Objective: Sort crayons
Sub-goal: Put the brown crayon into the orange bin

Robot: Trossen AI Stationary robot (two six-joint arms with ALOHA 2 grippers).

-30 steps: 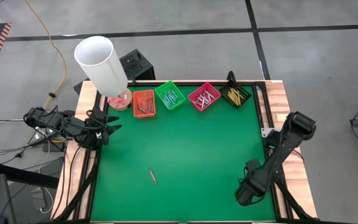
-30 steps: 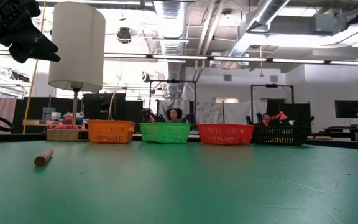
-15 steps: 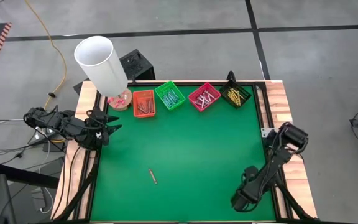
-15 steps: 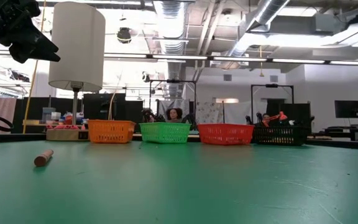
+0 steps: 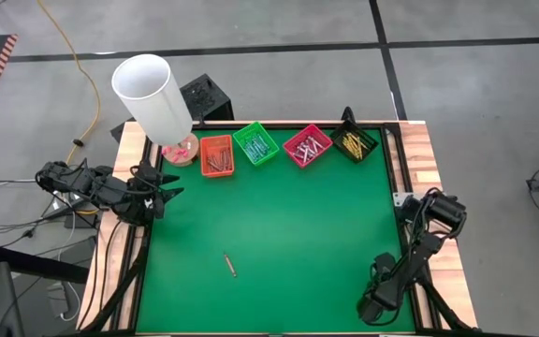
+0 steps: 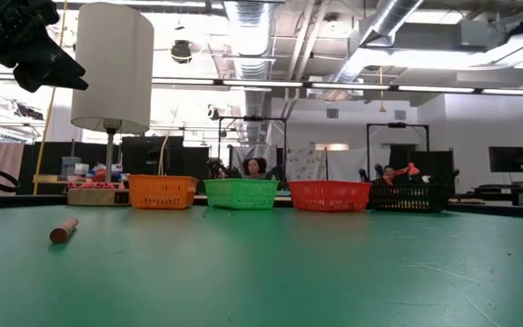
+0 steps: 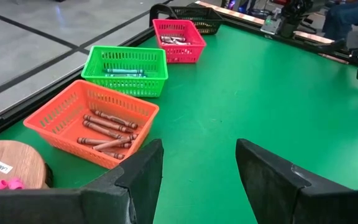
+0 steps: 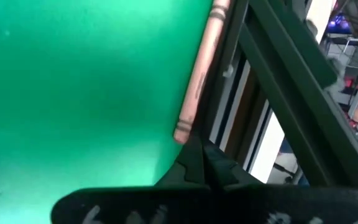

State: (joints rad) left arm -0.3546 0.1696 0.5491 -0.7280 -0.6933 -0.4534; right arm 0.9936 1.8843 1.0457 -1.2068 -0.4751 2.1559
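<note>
Four baskets (image 5: 217, 155) line the far edge; one crayon (image 5: 230, 265) lies alone on open mat. Right gripper (image 5: 372, 307), fingers together, touches a second crayon (image 8: 199, 78) at the frame. Left gripper (image 7: 197, 174) stands apart, empty.

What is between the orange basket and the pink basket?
The square green plastic basket with blue-green crayons sits between the orange plastic basket and the pink plastic basket. The high view shows it; the low view agrees.
</note>
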